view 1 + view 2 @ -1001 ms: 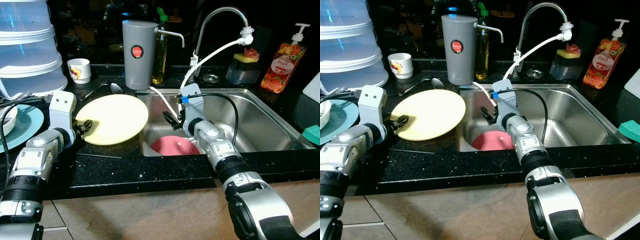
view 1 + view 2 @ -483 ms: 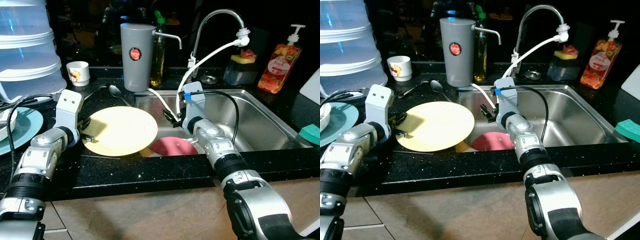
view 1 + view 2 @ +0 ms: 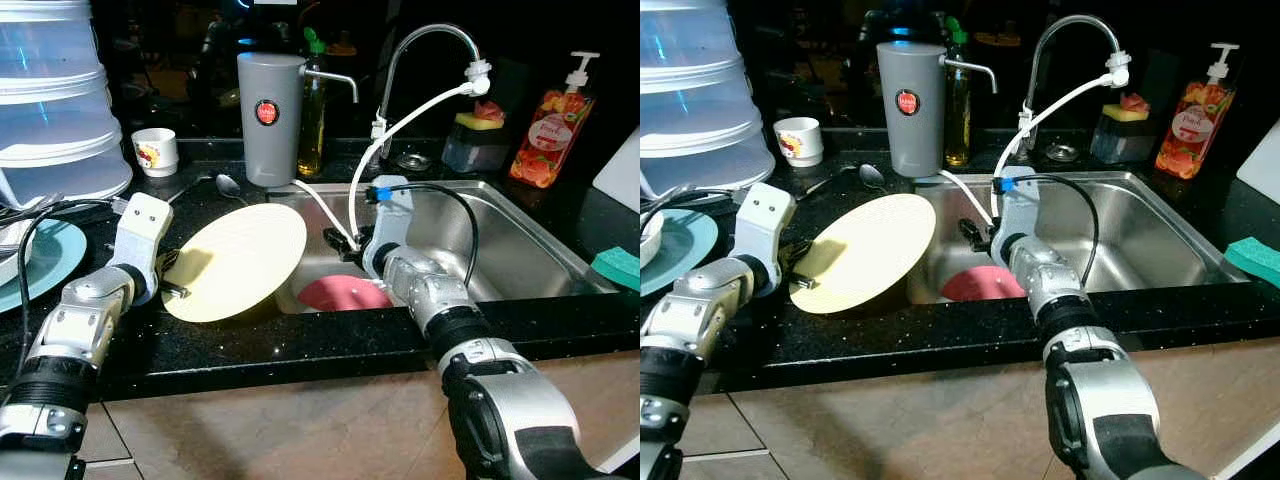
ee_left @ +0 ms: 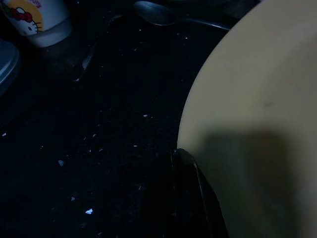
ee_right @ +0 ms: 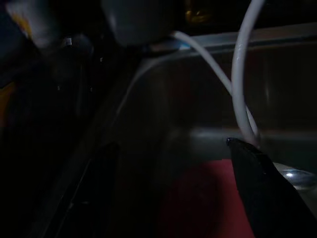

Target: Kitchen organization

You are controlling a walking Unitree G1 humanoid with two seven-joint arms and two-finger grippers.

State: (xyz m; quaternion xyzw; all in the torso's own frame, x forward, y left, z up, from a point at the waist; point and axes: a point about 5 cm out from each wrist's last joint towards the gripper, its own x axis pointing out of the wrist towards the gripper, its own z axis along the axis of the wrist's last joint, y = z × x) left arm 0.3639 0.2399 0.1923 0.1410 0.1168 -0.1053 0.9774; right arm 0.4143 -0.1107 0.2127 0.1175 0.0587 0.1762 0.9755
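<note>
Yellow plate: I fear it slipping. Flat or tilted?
Tilted: the left gripper holds the yellow plate by its rim, far edge raised.

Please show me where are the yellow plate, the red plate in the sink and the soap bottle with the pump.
yellow plate (image 3: 240, 260), left eye view, middle of its face
red plate (image 3: 335, 293), left eye view, visible top
soap bottle (image 3: 1187, 126), right eye view, label

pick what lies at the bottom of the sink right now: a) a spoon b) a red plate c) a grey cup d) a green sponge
B: a red plate lies flat on the floor of the sink, just under the open right gripper; the spoon and the green sponge are up on the counter.
</note>
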